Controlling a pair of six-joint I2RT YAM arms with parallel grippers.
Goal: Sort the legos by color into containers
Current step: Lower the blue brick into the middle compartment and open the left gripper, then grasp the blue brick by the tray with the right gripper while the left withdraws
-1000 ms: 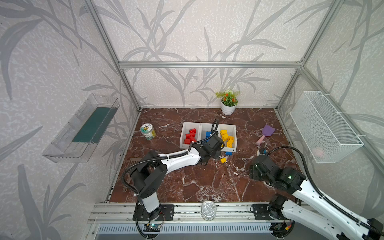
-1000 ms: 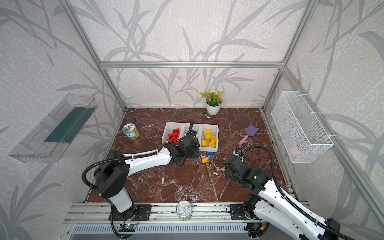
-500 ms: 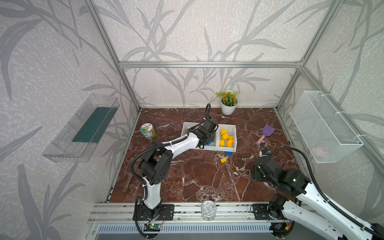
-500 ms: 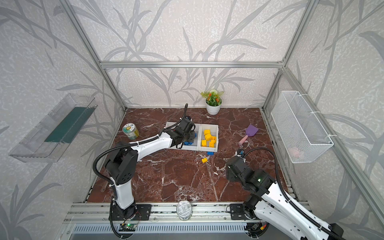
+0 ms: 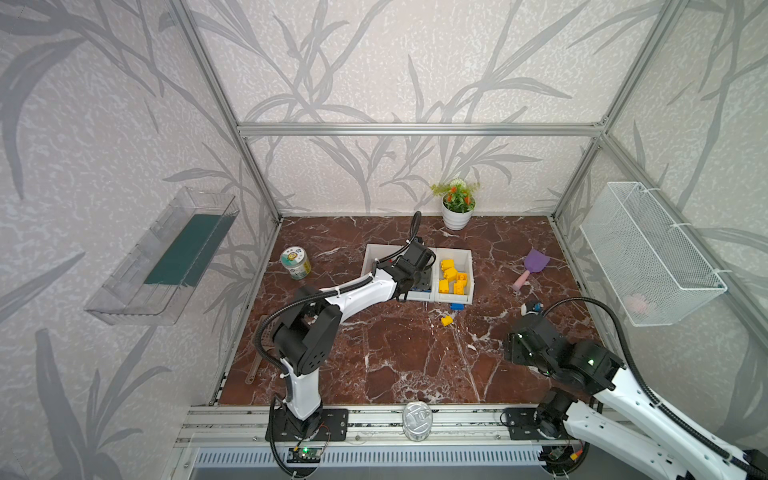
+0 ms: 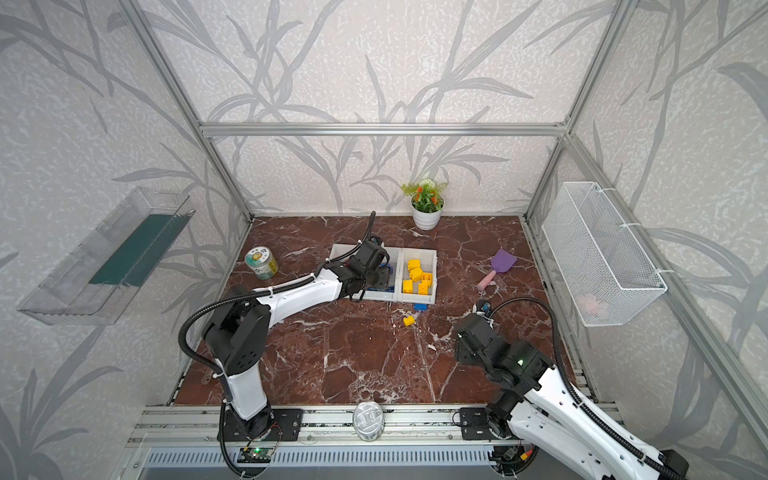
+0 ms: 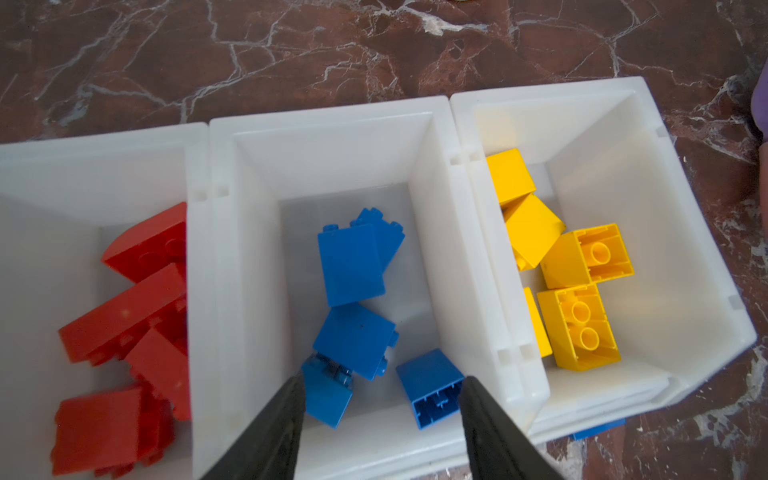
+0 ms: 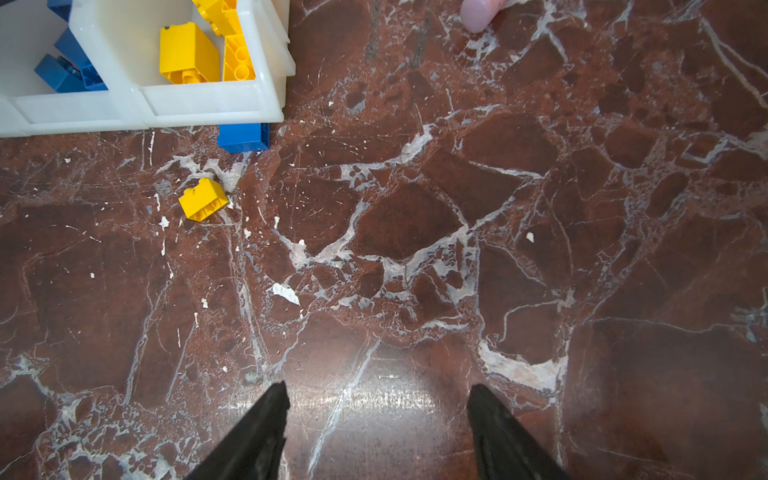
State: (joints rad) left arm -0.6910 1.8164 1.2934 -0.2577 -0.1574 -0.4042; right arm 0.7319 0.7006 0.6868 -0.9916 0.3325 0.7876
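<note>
Three joined white containers (image 7: 332,120) stand mid-floor, seen in both top views (image 5: 453,253) (image 6: 419,251). They hold red legos (image 7: 124,316), blue legos (image 7: 353,266) and yellow legos (image 7: 582,328), one color each. My left gripper (image 7: 382,386) hangs open over the middle container, holding nothing, with a blue brick (image 7: 432,386) lying below its fingers. On the floor in front lie a loose yellow brick (image 8: 203,199) (image 5: 446,320) and a loose blue brick (image 8: 243,137) (image 5: 457,306) against the container's front. My right gripper (image 8: 379,392) is open over bare floor, well short of them.
A green-labelled tin (image 5: 295,262) stands left of the containers, a potted plant (image 5: 456,203) at the back wall, a purple scoop (image 5: 534,266) to the right. A wire basket (image 5: 648,253) and a clear tray (image 5: 166,257) hang on the side walls. A silver can (image 5: 417,419) sits on the front rail.
My left arm has swung from the floor in front of the containers up over the middle one, and its jaws have parted. The right arm has barely moved.
</note>
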